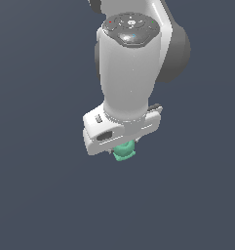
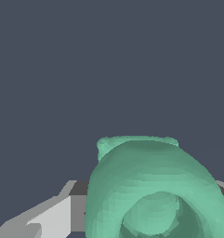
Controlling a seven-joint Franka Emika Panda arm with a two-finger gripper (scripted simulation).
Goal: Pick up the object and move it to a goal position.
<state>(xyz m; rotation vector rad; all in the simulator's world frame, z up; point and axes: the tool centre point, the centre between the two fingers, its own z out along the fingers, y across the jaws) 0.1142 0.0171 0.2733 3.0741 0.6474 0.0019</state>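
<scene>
The object (image 1: 124, 152) is a tiny mint-green knobbly lump that sticks out just below the white hand of my gripper (image 1: 123, 147) in the exterior view. The hand hides most of it and hides the fingers. In the wrist view the object (image 2: 150, 186) fills the space between the fingers, its round ring-like top facing the camera. A grey finger (image 2: 48, 216) lies against one side of it, and the edge of the other finger (image 2: 223, 188) shows at the opposite side. The gripper is shut on the object.
The arm's white link (image 1: 126, 73) and dark joint (image 1: 177, 49) fill the upper middle of the exterior view. Around them only a plain dark blue-grey ground (image 1: 41, 195) shows, with no other object or edge in view.
</scene>
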